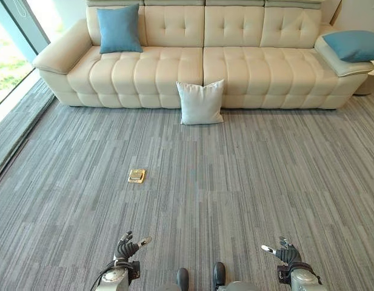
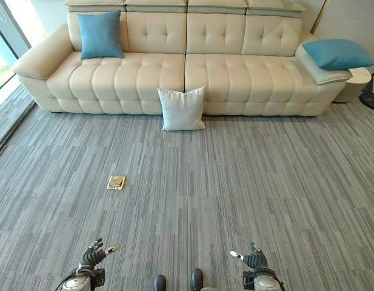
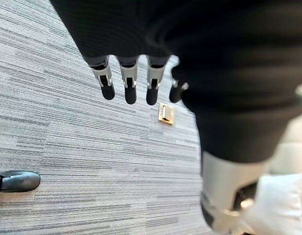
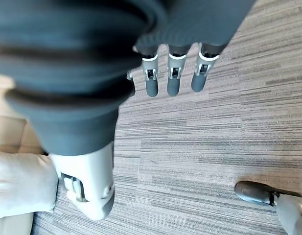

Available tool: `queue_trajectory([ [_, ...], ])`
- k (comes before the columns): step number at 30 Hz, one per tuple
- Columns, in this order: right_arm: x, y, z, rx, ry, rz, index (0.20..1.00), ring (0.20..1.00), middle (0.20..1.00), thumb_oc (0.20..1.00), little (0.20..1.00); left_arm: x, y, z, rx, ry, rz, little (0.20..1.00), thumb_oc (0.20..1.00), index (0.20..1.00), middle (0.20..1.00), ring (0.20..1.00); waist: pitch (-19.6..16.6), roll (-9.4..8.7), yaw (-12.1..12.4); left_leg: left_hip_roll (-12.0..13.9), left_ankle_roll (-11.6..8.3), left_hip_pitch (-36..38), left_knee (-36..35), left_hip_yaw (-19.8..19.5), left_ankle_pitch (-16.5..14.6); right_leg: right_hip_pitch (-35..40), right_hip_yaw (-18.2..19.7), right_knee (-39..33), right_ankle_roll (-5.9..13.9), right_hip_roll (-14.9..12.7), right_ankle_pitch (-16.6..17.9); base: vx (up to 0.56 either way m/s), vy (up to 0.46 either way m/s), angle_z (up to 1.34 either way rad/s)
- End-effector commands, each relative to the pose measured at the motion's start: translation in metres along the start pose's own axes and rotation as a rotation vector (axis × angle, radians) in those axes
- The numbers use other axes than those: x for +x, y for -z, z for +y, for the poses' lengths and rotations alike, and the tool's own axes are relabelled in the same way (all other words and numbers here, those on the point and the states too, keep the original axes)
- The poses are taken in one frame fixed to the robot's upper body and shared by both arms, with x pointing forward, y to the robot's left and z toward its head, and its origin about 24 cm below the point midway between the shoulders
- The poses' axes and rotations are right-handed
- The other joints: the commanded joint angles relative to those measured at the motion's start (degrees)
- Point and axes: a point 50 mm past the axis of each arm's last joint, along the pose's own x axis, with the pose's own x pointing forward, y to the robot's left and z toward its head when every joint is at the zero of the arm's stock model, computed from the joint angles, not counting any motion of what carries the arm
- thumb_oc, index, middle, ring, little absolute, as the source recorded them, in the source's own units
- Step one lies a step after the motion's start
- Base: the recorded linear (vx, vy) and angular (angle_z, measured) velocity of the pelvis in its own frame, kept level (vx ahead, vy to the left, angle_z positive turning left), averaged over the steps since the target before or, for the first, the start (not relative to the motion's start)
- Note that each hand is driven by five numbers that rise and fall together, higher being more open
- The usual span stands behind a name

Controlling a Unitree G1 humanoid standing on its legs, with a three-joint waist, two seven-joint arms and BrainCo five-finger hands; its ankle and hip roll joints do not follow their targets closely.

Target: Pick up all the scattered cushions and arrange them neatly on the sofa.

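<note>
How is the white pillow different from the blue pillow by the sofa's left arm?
The white cushion stands on the carpet, leaning against the sofa's front; the blue cushion sits up on the seat, propped against the backrest. One is pale white, the other blue. The white one still needs picking up; the blue one is already on the sofa. Both are square, plump and upright.

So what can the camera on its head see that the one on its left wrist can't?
The left eye view alone takes in most of the cream sofa, a blue cushion against its backrest, another blue cushion on the far armrest, and the right hand. The left wrist view alone gives the left hand up close, fingers straight, holding nothing. Both show the grey carpet, the brass floor plate and the white cushion on the floor.
</note>
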Motion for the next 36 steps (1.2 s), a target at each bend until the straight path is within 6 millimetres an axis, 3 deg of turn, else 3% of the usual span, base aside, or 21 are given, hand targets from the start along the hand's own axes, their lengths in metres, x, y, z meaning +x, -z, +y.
queue_trajectory([
  [1, 0.007, -0.033, 0.002, -0.023, -0.006, -0.112, 1.0, 1.0, 1.0, 1.0, 1.0, 0.009, -0.027, -0.001, 0.068, -0.003, -0.088, 1.0, 1.0, 1.0, 1.0, 1.0, 2.92, 0.67, 0.35, -1.53, 1.09, 3.93, 0.05, -0.27, -8.23, -3.57, 0.17, 21.4, 5.74, -4.04, -11.5, 0.02, 0.153, -0.07],
  [2, 0.008, -0.037, 0.003, -0.037, -0.011, -0.129, 1.0, 1.0, 1.0, 1.0, 1.0, 0.009, -0.031, -0.001, 0.068, -0.002, -0.104, 1.0, 1.0, 1.0, 1.0, 1.0, 4.46, 0.88, 0.04, -2.12, 2.05, 5.07, 0.05, -0.41, -8.68, -7.45, 0.88, 29.54, 6.13, -5.19, -7.47, 0.06, 0.135, -0.14],
  [4, 0.008, -0.039, 0.003, -0.035, -0.009, -0.135, 1.0, 1.0, 1.0, 1.0, 1.0, 0.01, -0.031, -0.001, 0.061, -0.004, -0.104, 1.0, 1.0, 1.0, 1.0, 1.0, 5.24, 1.27, 0.16, -2.14, 2.08, 6.01, 0.05, -0.19, -8.99, -11.35, 1.63, 33.38, 5.57, -4.95, -8.32, 0.11, 0.108, -0.14],
  [8, 0.009, -0.039, 0.002, -0.024, 0.0, -0.129, 1.0, 1.0, 1.0, 1.0, 1.0, 0.012, -0.033, -0.003, 0.038, -0.008, -0.101, 1.0, 1.0, 1.0, 1.0, 1.0, 5.77, 1.71, 0.58, -1.67, 1.03, 8.33, 0.05, 0.78, -9.76, -13.04, -0.88, 22.95, 5.46, -3.15, -8.69, 0.15, -0.024, 0.01],
  [9, 0.01, -0.041, 0.002, -0.026, 0.002, -0.129, 1.0, 1.0, 1.0, 1.0, 1.0, 0.013, -0.033, -0.002, 0.03, -0.012, -0.095, 1.0, 1.0, 1.0, 1.0, 1.0, 5.94, 1.49, 0.74, -1.85, 0.77, 8.92, 0.05, 0.91, -10.02, -13.21, -1.97, 18.54, 5.9, -2.99, -7.52, 0.26, -0.12, -0.1],
  [10, 0.01, -0.041, 0.001, -0.03, 0.006, -0.128, 1.0, 1.0, 1.0, 1.0, 1.0, 0.014, -0.027, -0.001, -0.004, -0.018, -0.062, 1.0, 1.0, 1.0, 1.0, 1.0, 5.72, 1.17, 0.47, -1.78, -0.29, 10.79, 0.05, 1.28, -10.94, -12.06, -4.61, 7.3, 7.32, -1.8, -4.59, 0.26, -0.121, -0.07],
  [12, 0.01, -0.04, -0.001, -0.027, 0.011, -0.124, 1.0, 1.0, 1.0, 1.0, 1.0, 0.014, -0.024, 0.0, -0.02, -0.026, -0.045, 1.0, 1.0, 1.0, 1.0, 1.0, 5.37, 1.03, 0.28, -1.53, -0.75, 11.62, 0.05, 1.53, -11.45, -11.44, -5.64, 3.45, 7.78, -1.34, -3.72, 0.35, -0.148, -0.09],
  [15, 0.008, -0.028, -0.005, -0.018, 0.019, -0.089, 1.0, 1.0, 1.0, 1.0, 1.0, 0.012, -0.016, -0.004, -0.032, -0.005, -0.023, 1.0, 1.0, 1.0, 1.0, 1.0, 3.56, 1.29, -0.3, -0.21, -2.06, 13.8, 0.05, 1.3, -10.47, -6.93, -5.35, 0.58, 5.9, -0.06, -4.07, 0.42, -0.167, 0.05],
  [16, 0.008, -0.025, -0.006, -0.009, 0.02, -0.08, 1.0, 1.0, 1.0, 1.0, 1.0, 0.011, -0.012, -0.005, -0.075, -0.012, -0.008, 1.0, 1.0, 1.0, 1.0, 1.0, 2.48, 1.57, -0.4, 0.57, -3.21, 14.46, 0.9, 1.26, -7.71, -5.1, -5.3, 0.43, 5.18, 0.92, -4.23, 0.31, -0.141, 0.31],
  [18, 0.008, -0.02, -0.009, 0.003, 0.031, -0.061, 1.0, 1.0, 1.0, 1.0, 1.0, 0.009, -0.006, -0.007, -0.123, -0.01, 0.017, 1.0, 1.0, 1.0, 1.0, 1.0, 1.71, 1.44, -0.38, 1.23, -4.7, 13.34, 5.13, 1.19, -5.36, -1.62, -5.99, -2.15, 4.28, 1.39, -4.6, 0.46, -0.239, 0.23],
  [19, 0.008, -0.021, -0.01, 0.013, 0.033, -0.063, 1.0, 1.0, 1.0, 1.0, 1.0, 0.009, -0.003, -0.007, -0.148, -0.019, 0.034, 1.0, 1.0, 1.0, 1.0, 1.0, 1.3, 1.14, -0.22, 1.5, -6.52, 11.55, 11.9, 1.09, -2.87, 1.44, -6.41, -3.35, 3.25, 1.83, -5.66, 0.52, -0.277, 0.5],
  [22, 0.008, -0.023, -0.012, 0.016, 0.03, -0.068, 1.0, 1.0, 1.0, 1.0, 1.0, 0.01, -0.002, -0.009, -0.155, -0.013, 0.044, 1.0, 1.0, 1.0, 1.0, 1.0, 2.16, 0.7, 0.04, 2.4, -9.28, 6.46, 25.65, 2.57, 1.54, 5.35, -6.54, -3.55, 1.21, 2.2, -8.59, 0.39, -0.245, 0.32],
  [23, 0.009, -0.029, -0.014, 0.013, 0.031, -0.091, 1.0, 1.0, 1.0, 1.0, 1.0, 0.01, -0.004, -0.01, -0.153, -0.011, 0.037, 1.0, 1.0, 1.0, 1.0, 1.0, 3.56, 0.21, 0.8, 2.05, -9.92, 2.53, 34.25, 2.13, 3.28, 7.37, -6.15, -3.55, 0.12, 2.05, -9.47, 0.49, -0.329, -0.05],
  [24, 0.009, -0.027, -0.015, -0.005, 0.032, -0.08, 1.0, 1.0, 1.0, 1.0, 1.0, 0.009, -0.003, -0.011, -0.136, 0.0, 0.039, 1.0, 1.0, 1.0, 1.0, 1.0, 4.55, -0.41, 1.42, 3.36, -7.95, -1.53, 38.04, 3.83, 1.89, 9.03, -5.53, -3.46, -0.74, 1.81, -10.97, 0.51, -0.32, -0.14],
  [27, 0.008, -0.022, -0.013, -0.011, 0.026, -0.06, 1.0, 1.0, 1.0, 1.0, 1.0, 0.008, 0.0, -0.011, -0.109, 0.008, 0.052, 1.0, 1.0, 1.0, 1.0, 1.0, 4.97, -1.83, 1.74, 2.64, -5.77, -7.35, 33.17, 4.52, -2.06, 10.84, -4.88, -3.55, -0.89, 0.96, -12.2, 0.28, -0.125, -0.23],
  [28, 0.008, -0.02, -0.013, -0.013, 0.025, -0.056, 1.0, 1.0, 1.0, 1.0, 1.0, 0.007, 0.003, -0.011, -0.098, 0.009, 0.061, 1.0, 1.0, 1.0, 1.0, 1.0, 5.0, -2.15, 1.79, 2.05, -5.0, -8.27, 27.38, 4.67, -3.28, 11.01, -4.71, -3.55, -0.52, 0.61, -12.29, 0.17, -0.031, -0.06],
  [29, 0.008, -0.02, -0.013, -0.013, 0.025, -0.056, 1.0, 1.0, 1.0, 1.0, 1.0, 0.007, 0.003, -0.011, -0.098, 0.009, 0.061, 1.0, 1.0, 1.0, 1.0, 1.0, 4.95, -2.2, 1.74, 1.98, -4.98, -8.28, 27.25, 4.64, -3.17, 10.96, -4.76, -3.55, -0.51, 0.55, -12.29, 0.31, 0.009, -0.09],
  [30, 0.007, -0.016, -0.01, -0.03, 0.018, -0.042, 1.0, 1.0, 1.0, 1.0, 1.0, 0.006, 0.008, -0.011, -0.083, 0.006, 0.081, 1.0, 1.0, 1.0, 1.0, 1.0, 4.48, -2.3, 1.7, 0.93, -4.37, -7.49, 13.6, 2.72, -2.93, 11.89, -5.05, -3.55, 0.04, 0.43, -13.41, 0.33, 0.032, -0.11],
  [32, 0.006, -0.013, -0.009, -0.042, 0.012, -0.034, 1.0, 1.0, 1.0, 1.0, 1.0, 0.005, 0.011, -0.01, -0.07, 0.008, 0.09, 1.0, 1.0, 1.0, 1.0, 1.0, 3.72, -1.66, 1.3, 1.07, -4.87, -7.08, 3.41, 0.41, 1.37, 12.7, -5.09, -3.55, 0.09, 1.01, -14.05, 0.41, 0.061, -0.08],
  [33, 0.006, -0.012, -0.009, -0.049, 0.009, -0.034, 1.0, 1.0, 1.0, 1.0, 1.0, 0.005, 0.014, -0.009, -0.054, 0.007, 0.1, 1.0, 1.0, 1.0, 1.0, 1.0, 3.36, -1.3, 0.88, 0.97, -5.49, -8.54, 0.05, -0.11, 2.16, 13.31, -5.18, -3.55, 0.34, 1.33, -14.49, 0.36, 0.086, -0.07],
  [36, 0.006, -0.008, -0.009, -0.057, 0.015, -0.01, 1.0, 1.0, 1.0, 1.0, 1.0, 0.004, 0.019, -0.006, -0.033, 0.001, 0.121, 1.0, 1.0, 1.0, 1.0, 1.0, 2.35, -0.92, 0.4, 0.73, -7.06, -12.12, 0.05, 1.11, 2.25, 15.42, -4.08, -3.55, 1.07, 1.4, -14.99, 0.32, 0.095, -0.14],
])
